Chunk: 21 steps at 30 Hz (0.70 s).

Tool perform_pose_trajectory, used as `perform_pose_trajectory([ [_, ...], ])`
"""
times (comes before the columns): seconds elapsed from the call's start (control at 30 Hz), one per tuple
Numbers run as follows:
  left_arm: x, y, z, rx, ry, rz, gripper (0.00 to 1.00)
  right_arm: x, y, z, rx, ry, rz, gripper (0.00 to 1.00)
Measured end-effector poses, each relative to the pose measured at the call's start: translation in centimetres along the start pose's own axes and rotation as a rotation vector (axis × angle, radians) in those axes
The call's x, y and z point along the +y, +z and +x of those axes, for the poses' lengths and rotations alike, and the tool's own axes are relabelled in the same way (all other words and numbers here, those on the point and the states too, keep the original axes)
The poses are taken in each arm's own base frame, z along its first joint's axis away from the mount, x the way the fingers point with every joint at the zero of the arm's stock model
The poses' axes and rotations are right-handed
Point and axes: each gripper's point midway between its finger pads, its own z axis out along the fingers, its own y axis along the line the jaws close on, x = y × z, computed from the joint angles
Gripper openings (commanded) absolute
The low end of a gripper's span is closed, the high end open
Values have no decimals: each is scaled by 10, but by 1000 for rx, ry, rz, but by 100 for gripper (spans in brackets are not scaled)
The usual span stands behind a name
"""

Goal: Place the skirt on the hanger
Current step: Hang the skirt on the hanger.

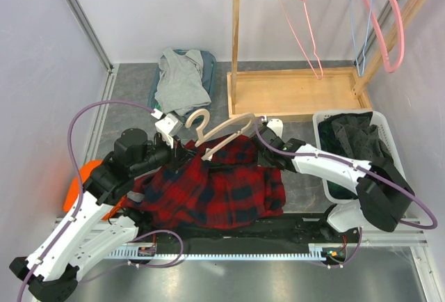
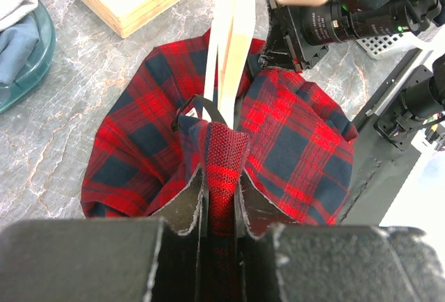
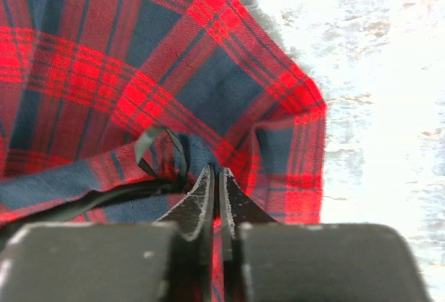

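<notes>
Left pincer (image 2: 221,197) is clamped on the skirt (image 2: 292,135) at the hanger (image 2: 233,37); right pincer (image 3: 215,191) is clamped on skirt edge.
Skirt is spread on the worktop (image 2: 90,86); threading is judged underway, and the waistband needs pulling over the hanger arm next.

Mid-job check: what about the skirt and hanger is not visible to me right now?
1. Top external: whether the hanger sits inside the skirt waistband; overlapped there and too small.
2. Left wrist: hanger top, cut off by the upper edge.
3. Right wrist: no hanger in view; the right gripper hides its own pinch.
</notes>
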Motion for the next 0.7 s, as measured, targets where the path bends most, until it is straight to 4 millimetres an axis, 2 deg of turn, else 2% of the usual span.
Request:
perform_pose_trajectory([
  [0.2, -1, -3, -2, -14, 4, 2, 2, -15, -14, 3, -18, 23, 19, 0],
  [0.33, -3, -8, -2, -19, 9, 8, 2, -27, -22, -6, -56, 44, 40, 0],
  [0.5, -19, -18, -4, -45, 33, 88, 2, -45, -26, -37, -113, 119, 45, 0],
  [0.7, -39, -31, -7, -76, 71, 193, 2, -36, -47, -92, -219, 137, -23, 0],
])
